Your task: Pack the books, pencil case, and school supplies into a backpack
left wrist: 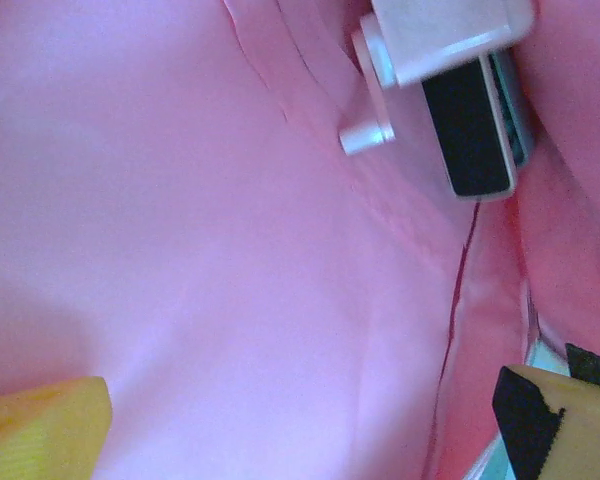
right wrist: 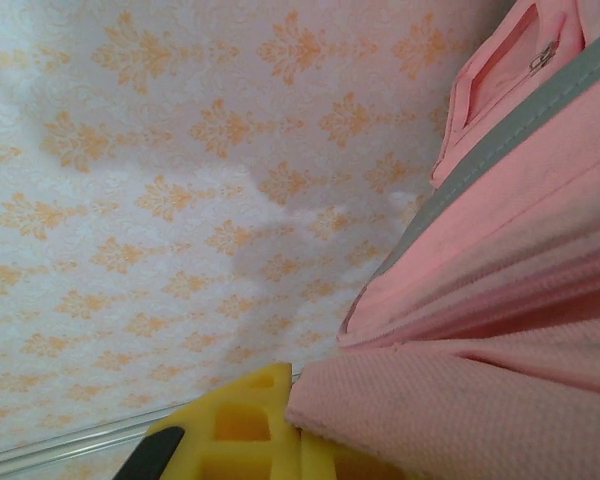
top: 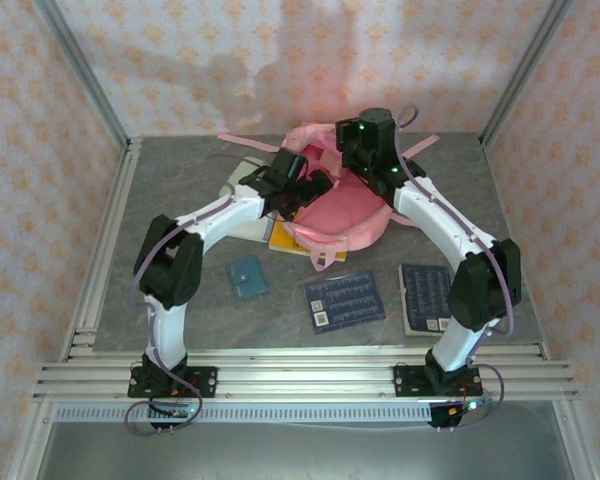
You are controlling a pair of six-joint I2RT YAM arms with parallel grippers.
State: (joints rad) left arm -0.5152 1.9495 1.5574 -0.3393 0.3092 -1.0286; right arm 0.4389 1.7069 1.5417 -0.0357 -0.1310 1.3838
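The pink backpack (top: pixel 345 215) lies at the back middle of the table, its opening held up. My right gripper (top: pixel 366 160) (right wrist: pixel 315 445) is shut on a fold of the backpack's rim (right wrist: pixel 430 400), with a yellow finger (right wrist: pixel 235 430) showing beside the fabric. My left gripper (top: pixel 302 190) (left wrist: pixel 300 440) is inside the opening, open, with pink lining (left wrist: pixel 200 250) between its fingers (left wrist: pixel 40 430). A white-and-teal stapler (left wrist: pixel 460 90) rests on the lining ahead of it. The yellow book (top: pixel 285 240) pokes out from under the backpack. Two navy books (top: pixel 345 298) (top: pixel 425 295) lie near the front.
A teal square snap case (top: pixel 247 276) lies front left of the backpack. A pale flat object (top: pixel 242 172) sits behind my left arm, partly hidden. Pink straps (top: pixel 242 140) trail toward the back wall. Metal rails (top: pixel 100 250) border the table's left and front.
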